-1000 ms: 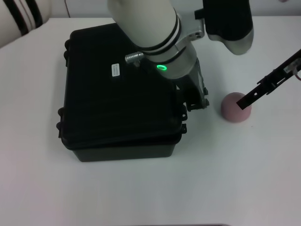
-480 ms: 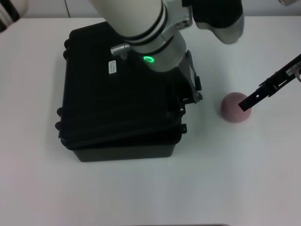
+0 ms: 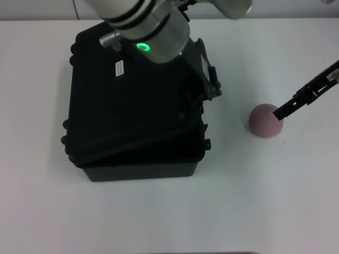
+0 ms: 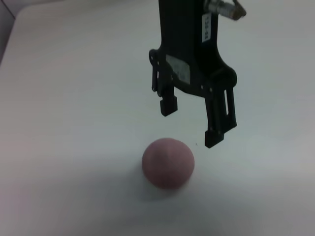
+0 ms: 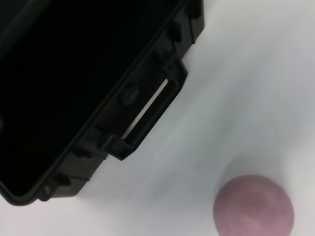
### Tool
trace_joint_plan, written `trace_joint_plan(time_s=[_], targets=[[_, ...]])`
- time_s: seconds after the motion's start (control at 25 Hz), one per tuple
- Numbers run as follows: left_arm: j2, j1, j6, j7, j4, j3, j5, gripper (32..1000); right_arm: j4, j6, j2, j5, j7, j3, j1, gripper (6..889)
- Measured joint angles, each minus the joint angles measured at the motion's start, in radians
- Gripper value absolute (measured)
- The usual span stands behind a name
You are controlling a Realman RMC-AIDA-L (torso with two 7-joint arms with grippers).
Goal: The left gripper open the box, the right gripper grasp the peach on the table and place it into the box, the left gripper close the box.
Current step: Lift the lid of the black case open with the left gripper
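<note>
The box (image 3: 132,111) sits on the table (image 3: 159,211), the peach (image 3: 266,120) lies to its right, well apart, and the right gripper (image 4: 191,125) hangs just above the peach.

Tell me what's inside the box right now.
The box lid is only partly raised, held by the left gripper, so its interior is hidden. The peach sits outside on the table, below the open right gripper.

Left gripper (image 3: 204,79): fingertips hiding against the box (image 3: 132,121) lid edge.
Right gripper (image 4: 192,120): arm running off frame.
Peach (image 5: 254,204): being slightly covered by the right gripper's tip.
</note>
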State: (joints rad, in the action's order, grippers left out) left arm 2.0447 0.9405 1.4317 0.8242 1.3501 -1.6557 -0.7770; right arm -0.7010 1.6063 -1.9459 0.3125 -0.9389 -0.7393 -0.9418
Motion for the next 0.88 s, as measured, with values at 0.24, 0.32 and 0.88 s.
trace_joint_plan(time_s=[0.24, 0.32, 0.88], targets=[[0.0001, -0.026, 0.066, 0.03, 0.069, 0.094, -0.009, 94, 0.003, -0.025, 0.001, -0.008, -0.003, -0.004, 0.002, 811], [0.0001, -0.034, 0.081, 0.038, 0.09, 0.117, -0.011, 94, 0.005, -0.028, 0.001, -0.008, -0.003, -0.005, 0.003, 810], [0.0001, -0.082, 0.134, 0.086, 0.131, 0.203, -0.049, 95, 0.044, -0.156, -0.009, -0.058, -0.019, -0.013, 0.021, 806]])
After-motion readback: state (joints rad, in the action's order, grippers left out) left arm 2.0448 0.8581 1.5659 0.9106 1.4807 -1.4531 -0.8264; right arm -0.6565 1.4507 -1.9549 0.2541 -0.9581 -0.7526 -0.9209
